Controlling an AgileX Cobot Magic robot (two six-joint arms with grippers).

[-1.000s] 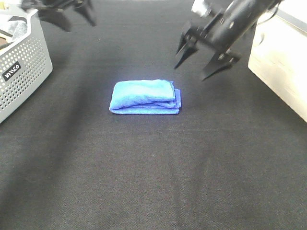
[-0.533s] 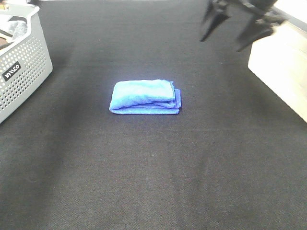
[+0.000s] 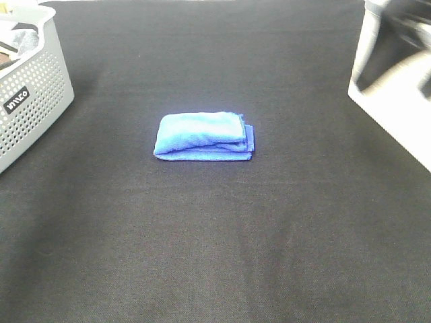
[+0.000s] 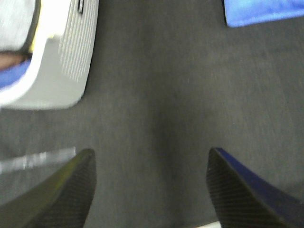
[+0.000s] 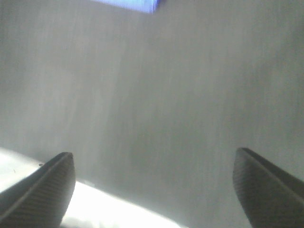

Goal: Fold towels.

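Dead centre of the frame, the royal-blue microfibre towel [image 3: 204,136] sits folded into a neat stack, so folding looks basically done. Left gripper [image 4: 149,187] and right gripper [image 5: 152,187] both spread wide, holding nothing.

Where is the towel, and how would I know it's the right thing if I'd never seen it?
Start with the big black cloth that covers the whole table. Close to its middle, well away from the grey basket with holes at the left edge, lies the towel, folded into a small thick bundle. It is the only bright blue thing lying out on the black cloth, and nothing touches it.
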